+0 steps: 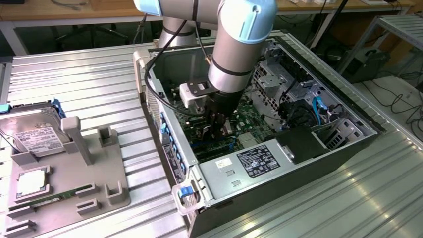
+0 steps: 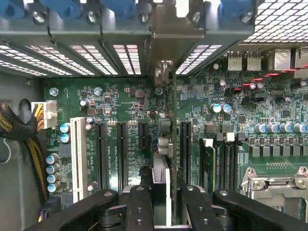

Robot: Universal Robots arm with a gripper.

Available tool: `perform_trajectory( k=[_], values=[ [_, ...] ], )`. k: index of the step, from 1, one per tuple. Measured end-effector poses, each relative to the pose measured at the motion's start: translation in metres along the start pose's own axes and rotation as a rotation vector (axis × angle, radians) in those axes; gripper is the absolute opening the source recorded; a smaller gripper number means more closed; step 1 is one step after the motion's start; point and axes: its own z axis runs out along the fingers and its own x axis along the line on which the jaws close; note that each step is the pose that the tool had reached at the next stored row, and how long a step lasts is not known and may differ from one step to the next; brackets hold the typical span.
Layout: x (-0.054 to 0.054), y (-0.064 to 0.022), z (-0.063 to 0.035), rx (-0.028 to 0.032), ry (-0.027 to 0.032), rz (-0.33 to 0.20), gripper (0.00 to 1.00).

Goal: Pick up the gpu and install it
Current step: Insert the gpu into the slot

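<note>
Exterior view: a grey robot arm reaches down into an open computer case lying on its side on a ribbed metal counter. The end effector is deep inside the case, just above the green motherboard, and the arm hides much of what it carries. On the exterior view's left, a grey holder tray carries a silver hard drive with a white label and a narrow green memory stick.

Wrist view: the end effector shows its black fingers pinching the gpu, seen edge-on as a thin upright card. The card stands between black expansion slots on the motherboard, its metal end bracket reaching the case's rear slot covers. I cannot tell whether it is fully seated. Yellow and black cables lie at one side.
</note>
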Motion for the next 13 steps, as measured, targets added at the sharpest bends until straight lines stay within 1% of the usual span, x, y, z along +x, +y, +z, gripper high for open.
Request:
perform_trajectory(
  k=[2, 4, 5, 13],
  values=[
    [0.0, 0.0, 0.0011, 0.0, -0.0003, 0.0, 0.28],
    [0.0004, 0.0001, 0.0043, -0.0006, 0.0009, 0.0, 0.28],
    [0.0002, 0.0001, 0.0067, 0.0001, -0.001, 0.0, 0.28],
    [0.0002, 0.0002, 0.0068, 0.0001, -0.001, 0.0, 0.28]
  ],
)
